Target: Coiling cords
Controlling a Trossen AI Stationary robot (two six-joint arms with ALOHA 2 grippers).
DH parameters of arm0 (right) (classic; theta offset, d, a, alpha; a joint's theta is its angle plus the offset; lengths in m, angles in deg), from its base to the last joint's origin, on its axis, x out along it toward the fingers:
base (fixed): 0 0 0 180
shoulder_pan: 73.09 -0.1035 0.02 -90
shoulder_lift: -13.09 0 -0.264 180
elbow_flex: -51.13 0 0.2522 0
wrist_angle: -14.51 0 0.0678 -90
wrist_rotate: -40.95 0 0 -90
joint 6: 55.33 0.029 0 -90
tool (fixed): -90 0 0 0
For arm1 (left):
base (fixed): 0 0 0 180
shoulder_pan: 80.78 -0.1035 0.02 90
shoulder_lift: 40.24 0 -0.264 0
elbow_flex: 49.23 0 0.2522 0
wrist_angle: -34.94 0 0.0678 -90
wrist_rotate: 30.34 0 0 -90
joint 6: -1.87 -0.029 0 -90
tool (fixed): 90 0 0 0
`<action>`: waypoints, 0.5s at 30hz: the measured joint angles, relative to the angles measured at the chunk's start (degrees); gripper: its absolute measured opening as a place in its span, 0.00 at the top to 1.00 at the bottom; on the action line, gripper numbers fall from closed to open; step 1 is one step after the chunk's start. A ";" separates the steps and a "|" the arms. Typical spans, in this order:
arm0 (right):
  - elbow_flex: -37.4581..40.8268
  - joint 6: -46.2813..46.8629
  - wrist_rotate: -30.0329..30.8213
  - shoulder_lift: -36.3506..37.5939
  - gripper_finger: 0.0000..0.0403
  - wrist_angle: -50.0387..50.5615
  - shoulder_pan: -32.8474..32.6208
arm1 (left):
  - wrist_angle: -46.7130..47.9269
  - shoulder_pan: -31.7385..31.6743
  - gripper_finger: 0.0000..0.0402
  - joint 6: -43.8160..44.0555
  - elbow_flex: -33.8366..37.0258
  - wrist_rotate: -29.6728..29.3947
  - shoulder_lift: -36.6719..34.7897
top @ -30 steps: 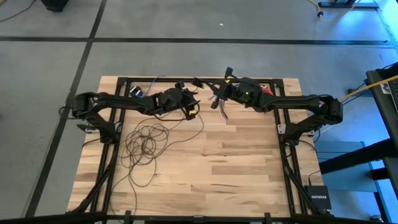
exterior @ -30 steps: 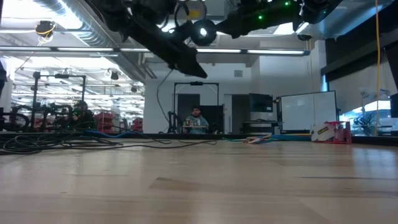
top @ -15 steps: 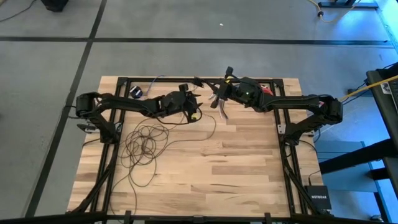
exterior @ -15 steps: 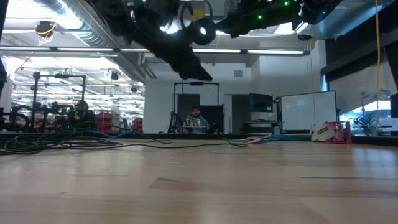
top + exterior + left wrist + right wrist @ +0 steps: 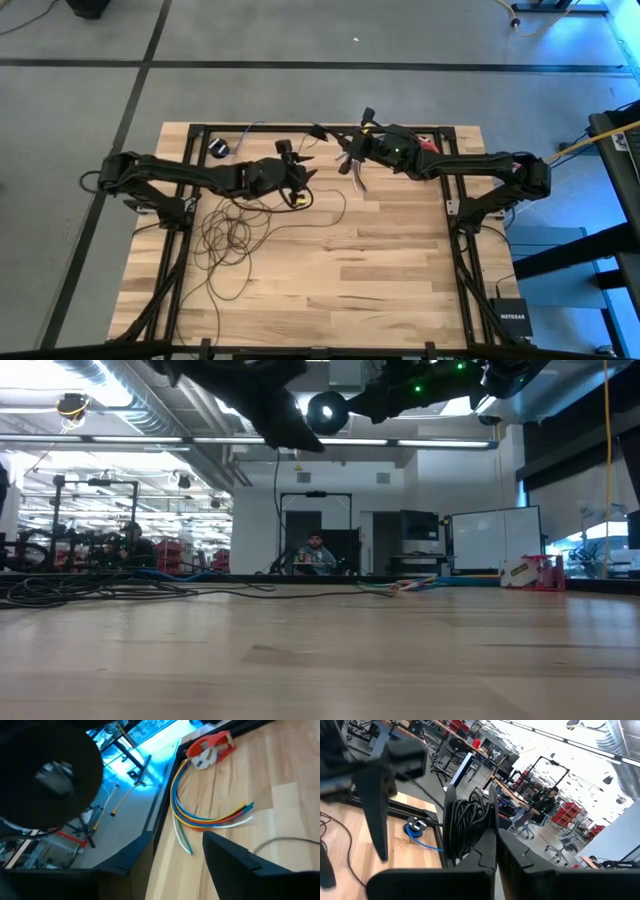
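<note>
Since the earlier frames the left arm had drawn back and up from the far edge toward the wire loops, while the right arm had not shifted. The left gripper (image 5: 297, 178) hung above the pale wooden worktop (image 5: 380, 270) with its fingers partly open and nothing visibly between them. The right gripper (image 5: 352, 158) stayed near the far middle edge, its fingers clamped on a tight coil of the thin dark brown-black cord (image 5: 465, 827). The rest of that cord (image 5: 232, 232) lay in loose, overlapping loops on the left half of the worktop, just below the left gripper, and a separate small black round puck (image 5: 220, 149) sat by the far left edge.

Likely trouble: the slack loops crossed one another, so a pull could knot them or tug the coil out of the right fingers. One long cord, one puck, one short bundle of multicoloured wires (image 5: 200, 815), and two arms were visible.
</note>
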 joint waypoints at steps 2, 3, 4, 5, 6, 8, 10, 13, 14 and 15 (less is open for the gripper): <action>0.00 -0.45 0.08 0.00 0.98 0.21 0.00 | 2.17 0.50 0.59 1.16 0.00 -1.68 -1.28; 0.00 -0.60 0.29 0.00 0.98 0.17 0.00 | 3.08 0.73 0.59 1.94 -0.02 -2.66 -1.89; 0.00 -0.64 0.60 0.00 0.98 0.17 0.00 | 4.37 0.94 0.59 3.20 -0.02 -3.43 -2.45; 0.00 -0.66 0.64 0.00 0.98 0.15 0.00 | 5.69 1.12 0.59 4.44 -0.02 -3.78 -3.14; 0.00 -0.66 0.66 0.00 0.98 0.17 0.00 | 6.75 1.34 0.59 5.54 -0.02 -3.85 -3.93; 0.00 -0.66 0.64 0.00 0.98 0.13 0.00 | 7.62 2.04 0.59 8.05 -0.02 -3.73 -5.25; 0.00 -0.66 0.62 0.00 0.98 0.04 0.00 | 8.60 2.48 0.59 9.90 -0.09 -2.16 -6.12; 0.00 -0.64 0.63 0.00 0.98 -0.15 0.00 | 11.38 2.40 0.59 9.40 -0.09 -1.08 -6.25; 0.00 -0.66 0.64 0.00 0.98 0.01 0.00 | 11.44 2.20 0.59 8.85 -0.09 -1.91 -6.21; 0.00 -0.65 0.64 0.00 0.98 0.11 0.00 | 10.91 2.05 0.59 8.42 -0.09 -3.15 -6.21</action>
